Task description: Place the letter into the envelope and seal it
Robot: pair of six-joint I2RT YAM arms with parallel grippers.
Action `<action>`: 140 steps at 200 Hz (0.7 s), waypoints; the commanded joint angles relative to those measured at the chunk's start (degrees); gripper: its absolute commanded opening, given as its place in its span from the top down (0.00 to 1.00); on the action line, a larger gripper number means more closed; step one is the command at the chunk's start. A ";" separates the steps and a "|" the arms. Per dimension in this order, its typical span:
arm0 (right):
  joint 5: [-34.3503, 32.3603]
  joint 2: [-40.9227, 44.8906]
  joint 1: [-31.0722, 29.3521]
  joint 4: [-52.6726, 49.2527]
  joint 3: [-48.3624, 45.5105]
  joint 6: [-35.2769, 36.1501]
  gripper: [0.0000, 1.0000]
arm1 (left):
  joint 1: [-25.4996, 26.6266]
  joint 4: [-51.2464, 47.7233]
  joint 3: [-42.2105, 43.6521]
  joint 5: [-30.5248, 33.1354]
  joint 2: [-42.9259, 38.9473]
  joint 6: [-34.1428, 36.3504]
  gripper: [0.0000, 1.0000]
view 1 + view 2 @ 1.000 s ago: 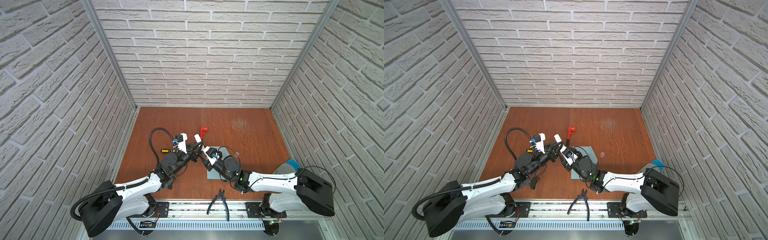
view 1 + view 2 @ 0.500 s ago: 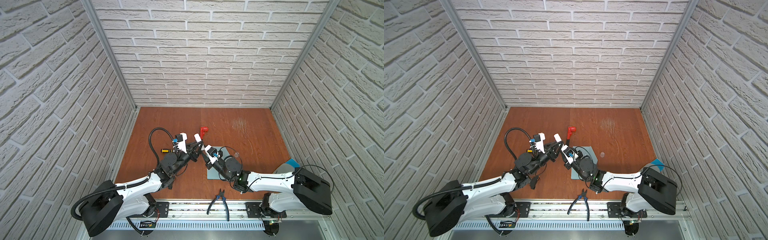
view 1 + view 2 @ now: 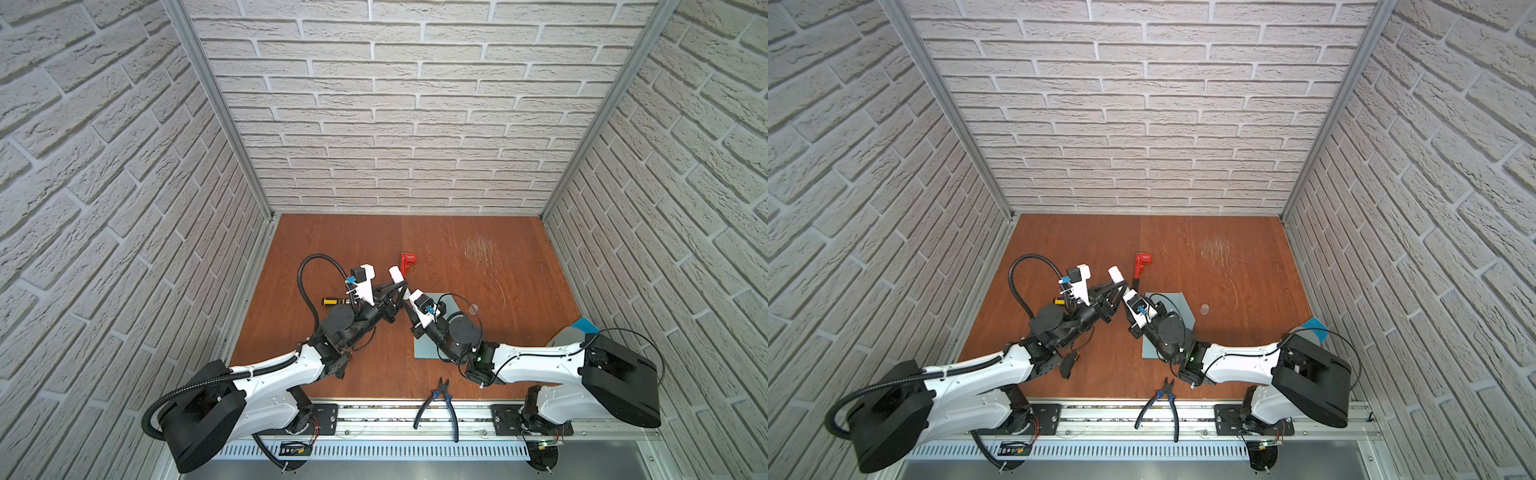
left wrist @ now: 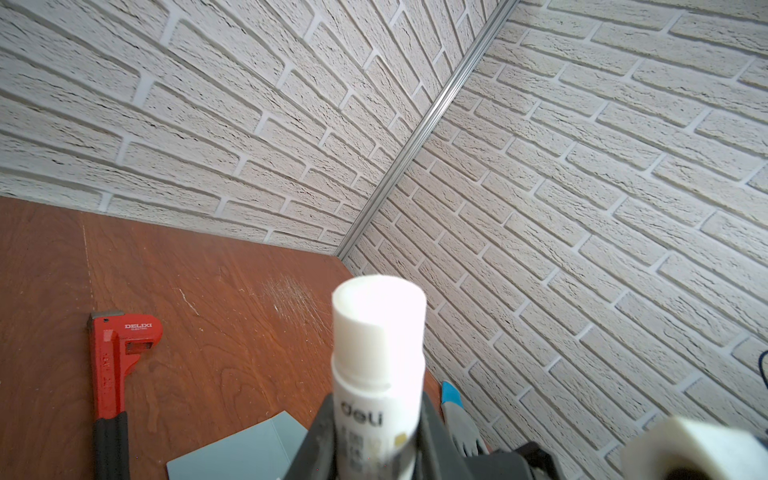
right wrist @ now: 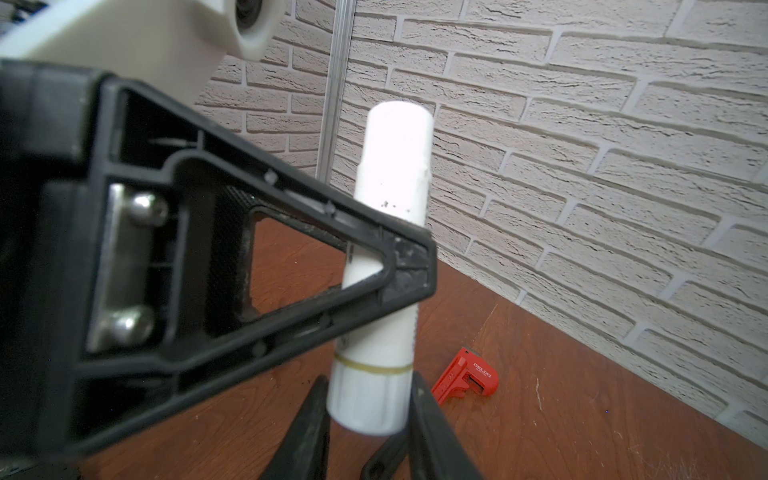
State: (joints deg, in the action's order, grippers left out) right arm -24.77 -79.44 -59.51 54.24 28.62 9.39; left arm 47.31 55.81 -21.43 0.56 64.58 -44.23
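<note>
Two robot grippers share one white glue stick (image 4: 378,332) above a wooden table (image 3: 457,249).
The left gripper (image 4: 376,434) clamps the stick's middle, and the right gripper (image 5: 368,399) squeezes its base from both sides. The blue-grey envelope (image 3: 424,347) lies flat on the table, partly under the right arm.

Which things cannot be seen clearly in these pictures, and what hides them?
- Letter: in no view; whether it is inside the envelope cannot be told.
- Envelope flap: right arm covers it in both top views; left wrist view shows only a corner.
- Right jaws: in right wrist view they flank the glue stick base; contact too close to tell.
- Screwdriver tip: left arm hides it in both top views.
</note>
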 commanded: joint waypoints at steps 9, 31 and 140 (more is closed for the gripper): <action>-0.46 0.07 -0.39 3.06 0.47 -0.77 0.69 | 0.42 5.02 -1.70 -0.66 0.76 -0.38 1.00; -0.30 0.33 -0.35 3.07 0.56 -0.83 0.69 | 0.75 5.54 -1.51 -0.67 1.37 -0.51 1.00; 0.36 1.04 -0.35 1.92 1.39 -1.04 0.65 | 1.30 6.50 -0.81 -0.65 2.66 -0.77 1.00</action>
State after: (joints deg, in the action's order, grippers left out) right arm -25.45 -79.44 -59.48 53.76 28.71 9.19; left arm 48.03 58.30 -21.47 0.56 66.78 -44.86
